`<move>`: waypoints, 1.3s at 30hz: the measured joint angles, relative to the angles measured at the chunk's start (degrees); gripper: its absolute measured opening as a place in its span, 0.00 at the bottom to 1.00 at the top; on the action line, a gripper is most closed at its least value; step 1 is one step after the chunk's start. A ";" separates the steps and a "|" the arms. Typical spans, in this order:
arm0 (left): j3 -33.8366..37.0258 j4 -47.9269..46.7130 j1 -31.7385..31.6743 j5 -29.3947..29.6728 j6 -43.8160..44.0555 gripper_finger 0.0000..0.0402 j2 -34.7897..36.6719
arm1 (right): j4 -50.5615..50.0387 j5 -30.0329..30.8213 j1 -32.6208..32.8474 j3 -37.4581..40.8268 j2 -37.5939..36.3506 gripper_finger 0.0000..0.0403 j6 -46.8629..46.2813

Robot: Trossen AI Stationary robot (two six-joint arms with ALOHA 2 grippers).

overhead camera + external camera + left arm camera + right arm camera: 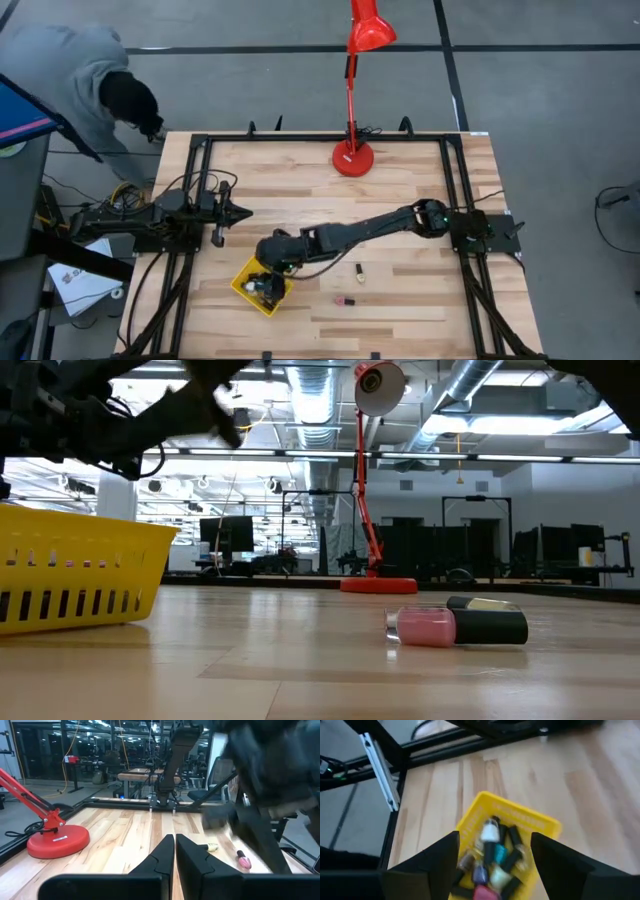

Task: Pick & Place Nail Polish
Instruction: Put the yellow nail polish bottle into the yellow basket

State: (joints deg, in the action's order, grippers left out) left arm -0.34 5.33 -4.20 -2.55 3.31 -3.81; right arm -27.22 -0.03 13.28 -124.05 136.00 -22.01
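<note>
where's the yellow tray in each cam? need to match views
High: yellow tray lower left of centre, under the right gripper.
Low: far left.
Left wrist: not in it.
Right wrist: centre, between the open fingers, full of bottles.
Shared landmark: red lamp, absent from right wrist.

Overhead looks down; low looks level; both share red lamp.
</note>
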 joint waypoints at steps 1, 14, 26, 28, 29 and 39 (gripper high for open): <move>0.00 0.03 0.01 -0.01 0.01 0.03 0.00 | -4.51 0.03 -0.07 -2.47 -0.31 0.58 0.05; 0.00 0.78 -0.01 -0.04 0.01 0.03 0.00 | -63.23 5.19 7.09 -7.90 -2.83 0.62 -32.98; 0.00 1.19 0.01 -0.09 0.00 0.03 0.00 | -60.55 0.02 8.92 5.83 -7.87 0.62 -49.26; 0.00 1.21 -0.01 -0.09 0.02 0.03 0.00 | -58.88 0.04 8.42 9.84 -10.57 0.62 -50.84; 0.00 1.20 0.00 -0.09 0.00 0.03 0.02 | -56.96 0.05 8.24 12.15 -12.07 0.62 -51.84; 0.00 1.32 0.00 -0.17 0.01 0.03 -0.66 | -38.26 -1.31 7.57 32.19 -20.49 0.62 -57.97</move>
State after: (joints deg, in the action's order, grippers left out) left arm -0.34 6.66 -4.19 -2.72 3.33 -4.48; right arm -65.48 -1.34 20.85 -91.87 115.51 -79.98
